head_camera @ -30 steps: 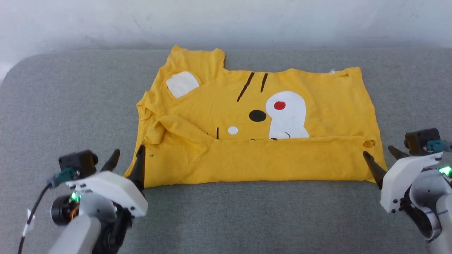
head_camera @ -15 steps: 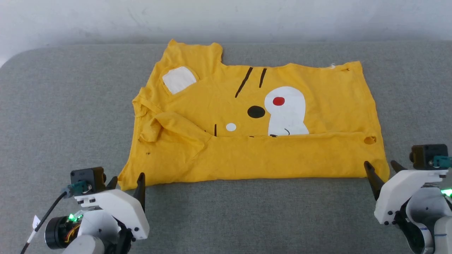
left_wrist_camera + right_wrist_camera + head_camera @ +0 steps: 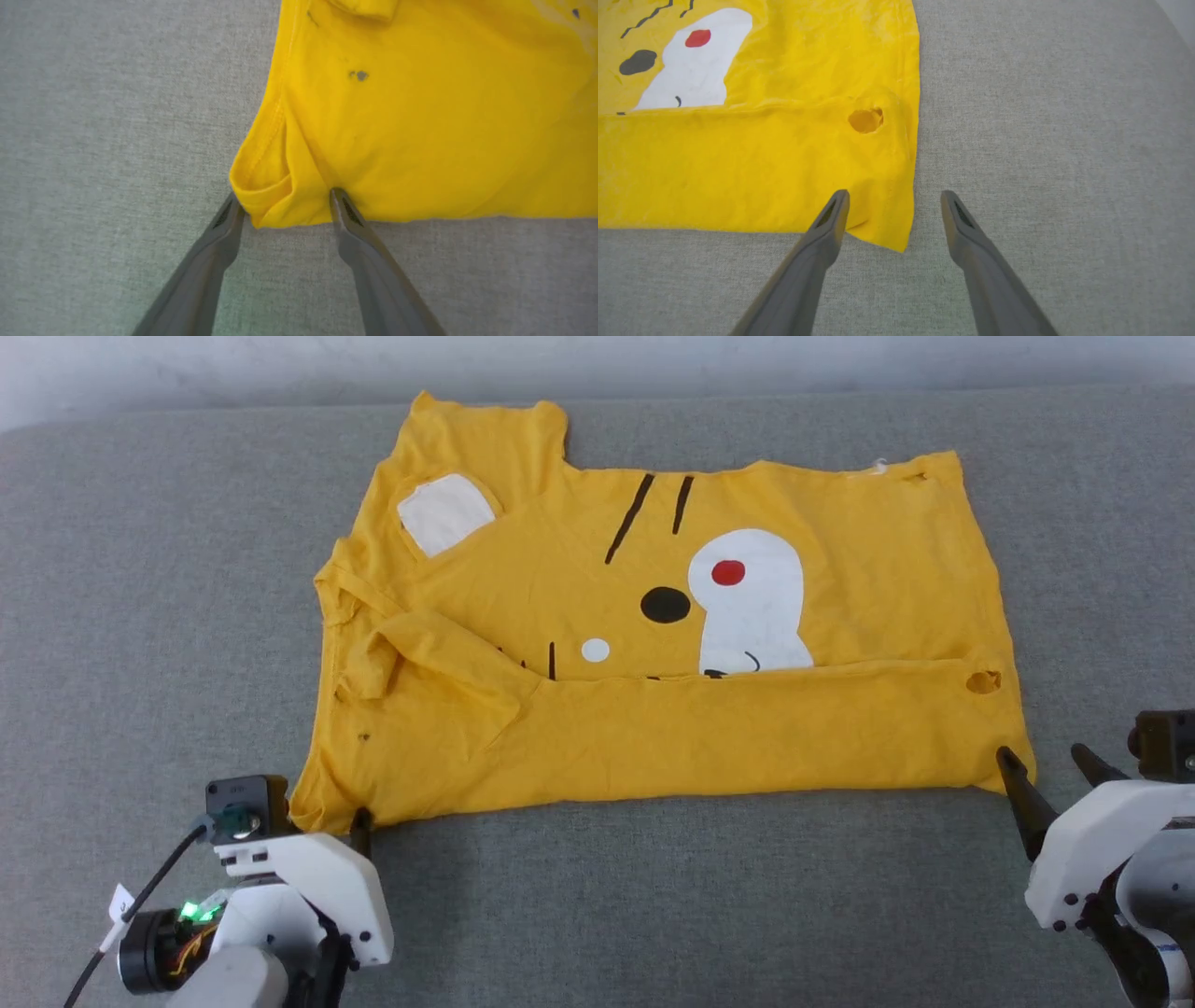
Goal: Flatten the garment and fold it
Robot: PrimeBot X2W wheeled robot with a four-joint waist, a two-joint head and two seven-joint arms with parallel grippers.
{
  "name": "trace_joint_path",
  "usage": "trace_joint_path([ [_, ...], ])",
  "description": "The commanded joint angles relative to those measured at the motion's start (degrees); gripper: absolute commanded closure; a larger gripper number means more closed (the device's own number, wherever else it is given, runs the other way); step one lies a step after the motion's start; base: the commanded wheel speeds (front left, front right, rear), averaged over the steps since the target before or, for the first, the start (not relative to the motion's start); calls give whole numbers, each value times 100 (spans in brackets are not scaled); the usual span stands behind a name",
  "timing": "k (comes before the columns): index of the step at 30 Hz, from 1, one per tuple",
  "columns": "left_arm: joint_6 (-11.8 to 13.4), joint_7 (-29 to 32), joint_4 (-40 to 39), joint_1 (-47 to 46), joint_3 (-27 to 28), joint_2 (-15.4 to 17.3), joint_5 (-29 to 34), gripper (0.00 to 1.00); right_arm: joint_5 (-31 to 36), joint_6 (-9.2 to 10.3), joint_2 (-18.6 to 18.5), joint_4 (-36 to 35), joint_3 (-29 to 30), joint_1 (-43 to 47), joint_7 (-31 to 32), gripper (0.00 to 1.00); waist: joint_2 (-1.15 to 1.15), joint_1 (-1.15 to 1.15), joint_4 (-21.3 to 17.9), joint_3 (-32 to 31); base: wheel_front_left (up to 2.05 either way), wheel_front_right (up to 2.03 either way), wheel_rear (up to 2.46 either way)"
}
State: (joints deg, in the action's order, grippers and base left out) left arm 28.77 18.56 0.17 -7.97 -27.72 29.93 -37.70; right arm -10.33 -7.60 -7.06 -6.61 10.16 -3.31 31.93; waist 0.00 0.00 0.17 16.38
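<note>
The T-shirt (image 3: 653, 616) lies spread on the grey surface (image 3: 653, 896) straight ahead of both your hands. Its near strip is turned up over the lower part of the face print (image 3: 747, 588).

Expect it to handle as thin, soft cotton: light and limp, with no stiffness. It will likely sag wherever you leave it unsupported, and drag on the woven surface rather than slide. Take it by the two near corners and pinch through every layer of the folded strip, so the edge lifts evenly. Beyond your left hand the sleeve (image 3: 401, 663) is bunched and will probably need smoothing.

Your left hand (image 3: 285, 200) is wide open and straddles the near corner. One fingertip sits against the rolled hem and the other presses into the folded edge, with the corner puckered between them. It has not clamped anything yet.

Your right hand (image 3: 895, 195) is also fully open and holds nothing. Its inner finger is over the cloth just short of the hole (image 3: 865, 120), its outer finger is over bare surface, and the shirt's side edge runs between them. I cannot tell whether it touches the cloth.
</note>
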Motion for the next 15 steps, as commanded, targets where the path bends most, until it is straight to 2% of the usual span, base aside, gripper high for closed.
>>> trace_joint_path([
  [1, -84, 182, 254, 78, -169, -114, -71, 100, -50, 11, -28, -49, -38, 43, 49, 0, 0, 0, 4, 6, 0, 0, 0],
  [7, -327, -123, 297, -19, -148, -243, -142, 100, -56, 11, -174, -54, 40, 36, 253, 0, 0, 0, 144, -143, 0, 0, 0],
  [15, -391, -754, -226, -103, 23, -257, -9, 100, 252, 11, 59, 477, 299, -243, 487, 0, 0, 0, 341, -212, 0, 0, 0],
])
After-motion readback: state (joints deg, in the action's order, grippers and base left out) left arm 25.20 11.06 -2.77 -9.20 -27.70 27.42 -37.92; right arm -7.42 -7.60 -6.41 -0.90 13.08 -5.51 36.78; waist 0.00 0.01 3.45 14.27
